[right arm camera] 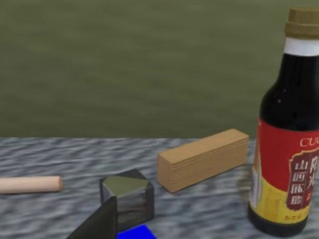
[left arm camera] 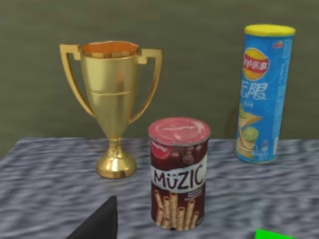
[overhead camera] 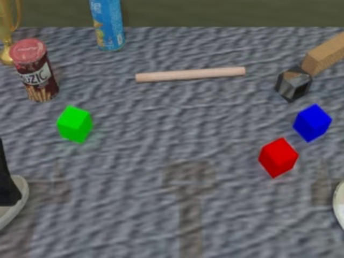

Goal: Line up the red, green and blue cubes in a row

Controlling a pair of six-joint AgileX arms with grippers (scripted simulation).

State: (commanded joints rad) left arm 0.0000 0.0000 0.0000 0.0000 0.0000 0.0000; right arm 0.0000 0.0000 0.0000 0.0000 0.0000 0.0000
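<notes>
The green cube point(overhead camera: 74, 123) sits alone on the left side of the table, and a corner of it point(left arm camera: 274, 234) shows in the left wrist view. On the right, the blue cube point(overhead camera: 312, 122) and the red cube point(overhead camera: 278, 157) lie close together but apart, red nearer the front. My left arm point(overhead camera: 8, 196) is parked at the front left edge and my right arm point(overhead camera: 339, 205) at the front right edge. Each wrist view shows one dark finger point(left arm camera: 102, 224) point(right arm camera: 102, 224) with nothing held. The blue cube point(right arm camera: 137, 233) lies just beyond the right finger.
A dark grey faceted lump point(overhead camera: 293, 84) and a tan wooden block point(overhead camera: 325, 54) stand behind the blue cube. A wooden rod point(overhead camera: 190, 74) lies at the back centre. A biscuit can point(overhead camera: 34, 70), a chips tube point(overhead camera: 107, 24) and a gold trophy point(left arm camera: 112, 99) stand back left. A sauce bottle point(right arm camera: 291, 129) stands far right.
</notes>
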